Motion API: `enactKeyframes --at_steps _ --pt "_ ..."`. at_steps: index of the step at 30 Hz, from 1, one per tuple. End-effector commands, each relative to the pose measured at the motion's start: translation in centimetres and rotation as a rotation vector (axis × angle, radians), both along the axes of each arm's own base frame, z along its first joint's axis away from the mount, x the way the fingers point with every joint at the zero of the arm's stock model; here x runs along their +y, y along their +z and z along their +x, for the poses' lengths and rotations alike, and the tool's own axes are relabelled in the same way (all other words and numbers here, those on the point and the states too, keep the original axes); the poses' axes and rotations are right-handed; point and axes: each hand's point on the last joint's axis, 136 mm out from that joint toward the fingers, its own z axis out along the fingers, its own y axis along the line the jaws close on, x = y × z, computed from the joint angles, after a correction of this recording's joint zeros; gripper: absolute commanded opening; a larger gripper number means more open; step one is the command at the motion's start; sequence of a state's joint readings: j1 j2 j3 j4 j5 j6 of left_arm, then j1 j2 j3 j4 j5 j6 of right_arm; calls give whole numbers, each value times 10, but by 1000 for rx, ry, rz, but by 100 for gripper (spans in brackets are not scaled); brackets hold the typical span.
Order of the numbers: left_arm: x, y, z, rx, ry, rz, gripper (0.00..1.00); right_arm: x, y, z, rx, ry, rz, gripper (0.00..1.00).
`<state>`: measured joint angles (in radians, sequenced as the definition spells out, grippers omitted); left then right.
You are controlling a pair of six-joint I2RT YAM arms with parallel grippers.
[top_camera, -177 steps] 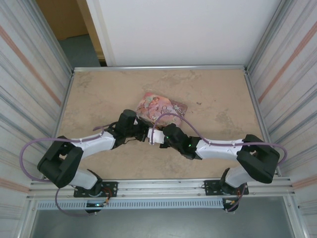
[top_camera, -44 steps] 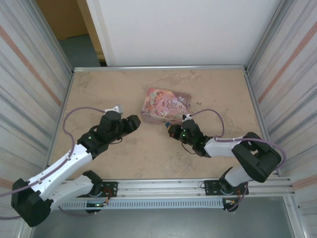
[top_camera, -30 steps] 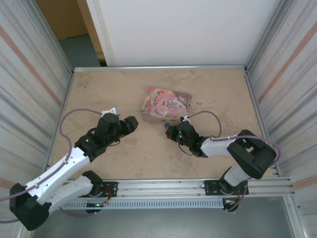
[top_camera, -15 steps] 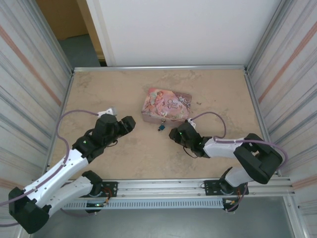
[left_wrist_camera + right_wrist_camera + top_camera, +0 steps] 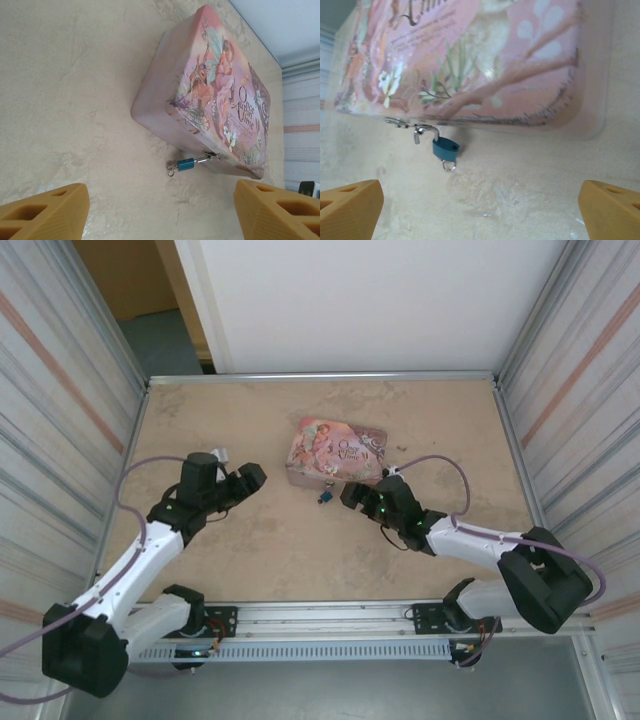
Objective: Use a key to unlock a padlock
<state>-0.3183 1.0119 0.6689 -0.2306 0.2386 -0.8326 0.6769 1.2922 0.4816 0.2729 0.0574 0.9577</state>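
So, standing there: the beige mottled table (image 5: 200, 420) carried everything. Roughly mid-table sat a pink rectangular tin with fairy artwork (image 5: 335, 450), lying flat, lid up. The left end effector (image 5: 250, 478) hung off to the tin's left, well apart from it. Its orange fingers (image 5: 45, 210) were spread wide with nothing between them. The right end effector (image 5: 349, 492) was near the tin's front right corner, pointed at the front edge, also spread wide and holding nothing.

The tiny blue-teal padlock with a thin silvery shackle (image 5: 445, 147) hung at the tin's near side. Its shackle was hooked into the little metal clasp (image 5: 400, 121) there, though I couldn't tell if it was latched. Neither end effector touched it. A small silvery ring (image 5: 449, 166) stuck out of the padlock's bottom end, too small to make out more.
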Motion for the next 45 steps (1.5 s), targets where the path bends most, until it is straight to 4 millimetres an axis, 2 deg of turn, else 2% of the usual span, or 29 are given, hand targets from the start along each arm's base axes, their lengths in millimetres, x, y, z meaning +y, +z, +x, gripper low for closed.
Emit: enactKeyframes --at_steps 1,7,16,27,35,45 --pt "-16 0 5 5 -120 -69 75 4 9 0 -26 50 42 99" --pt "-28 -9 31 20 -209 -40 71 11 19 5 -41 87 114 99" --pt "-47 -20 74 32 -297 -29 70 21 20 11 -32 116 146 99" --pt "-67 -48 106 112 -394 -15 68 22 16 19 -57 129 81 99" --pt "-72 -81 102 201 -421 42 62 24 15 23 -89 182 33 99" --pt "-79 -101 75 263 -406 72 59 17 19 35 -143 303 -66 99"
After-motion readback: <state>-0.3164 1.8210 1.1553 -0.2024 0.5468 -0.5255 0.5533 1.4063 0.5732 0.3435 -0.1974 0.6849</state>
